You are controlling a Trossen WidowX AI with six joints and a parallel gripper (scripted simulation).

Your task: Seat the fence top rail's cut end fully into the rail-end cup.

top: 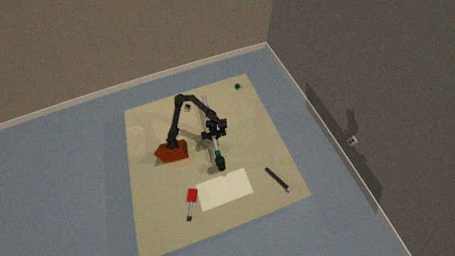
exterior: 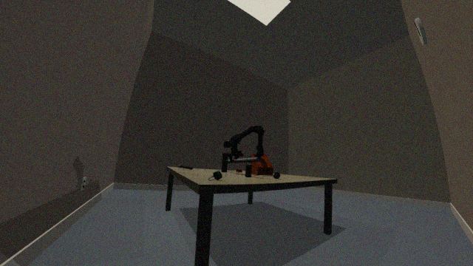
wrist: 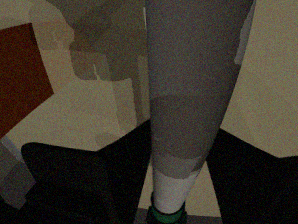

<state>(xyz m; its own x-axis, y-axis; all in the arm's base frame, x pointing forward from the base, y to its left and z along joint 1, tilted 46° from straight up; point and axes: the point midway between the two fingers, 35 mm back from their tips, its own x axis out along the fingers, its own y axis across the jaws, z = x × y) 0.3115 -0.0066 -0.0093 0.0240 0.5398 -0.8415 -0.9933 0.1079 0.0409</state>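
The grey rail runs roughly level above the table. My gripper is shut on it, one black finger on each side. The rail's pale end meets the green rail-end cup; how deep it sits inside is hidden. The cup is at the upper part of the dark big post, which stands upright. The brace band is too small and dark to make out. A shorter dark post stands under the rail's other part; its loop cap cannot be told apart.
The orange-red arm base is beside the rail. A white sheet, a red-handled tool and a black bar lie beyond the big post. A green fitting and a small dark fitting lie farther back.
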